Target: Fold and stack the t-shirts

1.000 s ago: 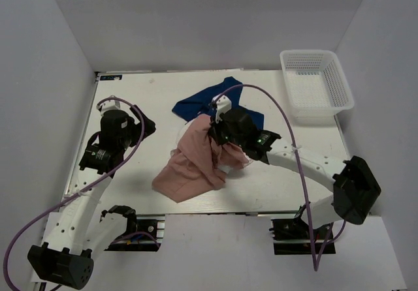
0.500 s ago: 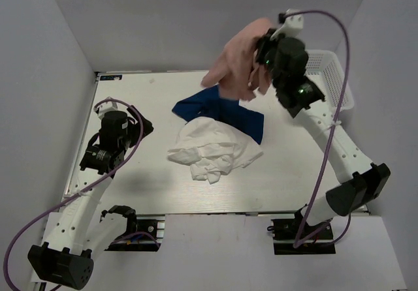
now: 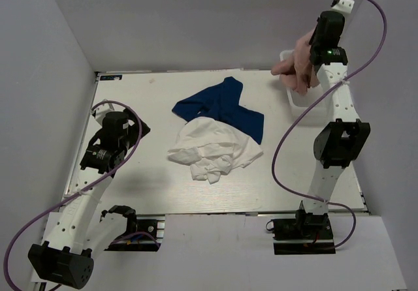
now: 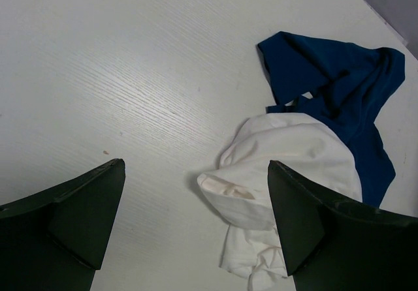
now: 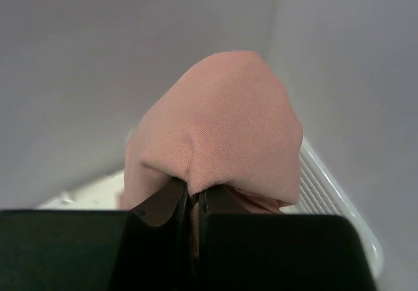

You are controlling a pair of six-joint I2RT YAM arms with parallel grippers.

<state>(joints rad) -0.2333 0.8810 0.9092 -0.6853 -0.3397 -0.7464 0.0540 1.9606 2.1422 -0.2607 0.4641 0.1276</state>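
Observation:
My right gripper (image 3: 316,56) is raised high at the back right, shut on the dusty pink t-shirt (image 3: 300,66), which hangs bunched over the white mesh basket (image 3: 324,105). In the right wrist view the pink cloth (image 5: 222,128) drapes over the closed gripper (image 5: 194,196). The navy blue t-shirt (image 3: 225,105) lies crumpled mid-table, its print hidden. The white t-shirt (image 3: 212,149) lies crumpled just in front of it, overlapping its edge. My left gripper (image 3: 134,129) is open and empty at the left; its wrist view shows the white shirt (image 4: 287,173) and navy shirt (image 4: 339,89) ahead.
The basket's rim shows below the pink cloth in the right wrist view (image 5: 326,186). White enclosure walls stand close at the left, back and right. The wooden tabletop (image 3: 144,95) is bare to the left of the shirts.
My right arm lifted the pink t-shirt off the pile and swung it up and to the right, over the basket. The white shirt is uncovered. The left arm has barely moved.

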